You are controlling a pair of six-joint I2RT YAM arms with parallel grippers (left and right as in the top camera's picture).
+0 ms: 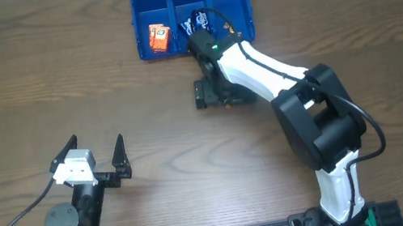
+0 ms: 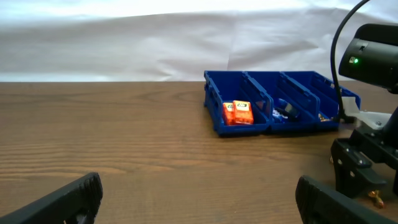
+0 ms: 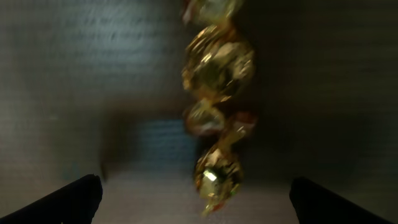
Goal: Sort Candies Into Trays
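Note:
A blue tray (image 1: pixel 139 8) with three compartments stands at the far middle of the table. Orange candies (image 1: pixel 160 39) lie in its left compartment and a dark blue candy (image 1: pixel 197 23) in the middle one. My right gripper (image 1: pixel 219 96) hangs low over the table just in front of the tray. Its wrist view looks down on gold-wrapped candies (image 3: pixel 216 68) lying in a row on the wood between its open fingers (image 3: pixel 59 200). My left gripper (image 1: pixel 97 151) stands open and holds nothing, near the front left, far from the tray (image 2: pixel 214 118).
The brown wooden table (image 1: pixel 32 84) is bare to the left and right of the tray. The right arm (image 1: pixel 277 75) slants across the middle right. In the left wrist view a gold wrapper (image 2: pixel 375 197) shows under the right gripper (image 2: pixel 360 168).

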